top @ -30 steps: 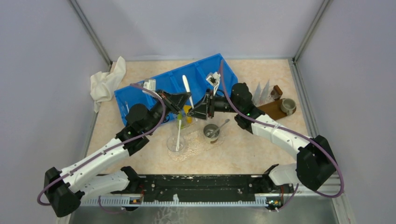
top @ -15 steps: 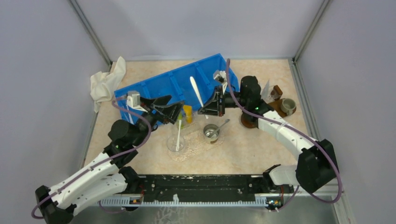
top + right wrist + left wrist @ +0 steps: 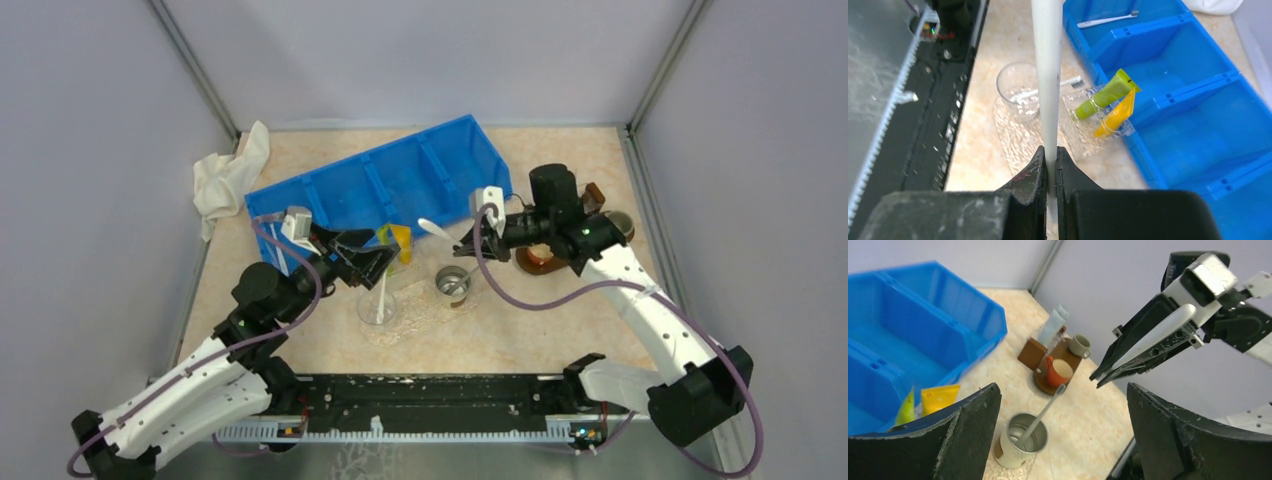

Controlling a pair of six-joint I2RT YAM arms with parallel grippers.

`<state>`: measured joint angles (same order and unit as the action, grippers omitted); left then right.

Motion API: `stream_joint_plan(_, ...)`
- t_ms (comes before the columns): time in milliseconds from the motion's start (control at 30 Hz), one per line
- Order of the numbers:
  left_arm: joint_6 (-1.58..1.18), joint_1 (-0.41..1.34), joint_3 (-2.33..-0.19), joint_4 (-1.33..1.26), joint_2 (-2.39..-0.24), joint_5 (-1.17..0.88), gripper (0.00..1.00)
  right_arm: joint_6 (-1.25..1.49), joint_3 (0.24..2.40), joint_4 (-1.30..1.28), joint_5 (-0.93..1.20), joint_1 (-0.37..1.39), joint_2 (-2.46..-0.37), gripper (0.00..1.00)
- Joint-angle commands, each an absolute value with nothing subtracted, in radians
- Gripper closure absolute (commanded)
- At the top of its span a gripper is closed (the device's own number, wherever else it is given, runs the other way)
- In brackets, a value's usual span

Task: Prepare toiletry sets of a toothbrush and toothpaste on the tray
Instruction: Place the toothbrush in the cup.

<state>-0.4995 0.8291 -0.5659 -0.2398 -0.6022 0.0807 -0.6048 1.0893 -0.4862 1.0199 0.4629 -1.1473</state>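
Above the clear tray (image 3: 1009,142), the right gripper (image 3: 1049,152) was clenched on a white toothbrush (image 3: 1047,75), pinching it near one end. The left gripper (image 3: 372,262) was released and held nothing, close to the green and yellow toothpaste (image 3: 1104,95). The brush looked light, stiff and smooth, so it could swivel; a hold nearer the middle seemed safer.

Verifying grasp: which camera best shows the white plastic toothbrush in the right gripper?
Right wrist: white plastic toothbrush runs up the frame, pinched by the right gripper. Left wrist shows it side-on; top external, a small white sliver.
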Motion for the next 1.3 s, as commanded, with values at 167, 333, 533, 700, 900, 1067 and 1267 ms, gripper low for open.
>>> stream_joint_plan(167,-0.692,0.804,-0.567,-0.259,-0.682,-0.152,0.01,-1.427,1.12,-0.923,0.957,0.451,-1.016,1.0)
stream_joint_plan(333,-0.813,0.789,-0.584,-0.352,-0.767,-0.328,0.02,-1.656,1.09,-1.002,0.875,0.452,-0.973,1.0)
stream_joint_plan(533,-0.899,0.788,-0.631,-0.411,-0.916,-0.51,0.03,-1.754,1.112,-1.02,0.748,0.452,-0.973,1.0)
stream_joint_plan(700,-0.946,0.798,-0.699,-0.413,-1.023,-0.594,0.04,-1.764,1.149,-1.011,0.61,0.48,-0.991,1.0)
stream_joint_plan(900,-0.96,0.853,-0.784,-0.398,-1.157,-0.605,0.1,-1.725,1.171,-0.975,0.406,0.57,-1.019,1.0)
stream_joint_plan(1067,-0.875,0.909,-0.886,-0.218,-1.249,-0.549,0.28,-1.706,1.202,-0.982,0.378,0.586,-1.021,1.0)
stream_joint_plan(1267,-0.769,0.942,-0.977,-0.046,-1.312,-0.497,0.46,-1.703,1.193,-0.976,0.334,0.614,-1.02,1.0)
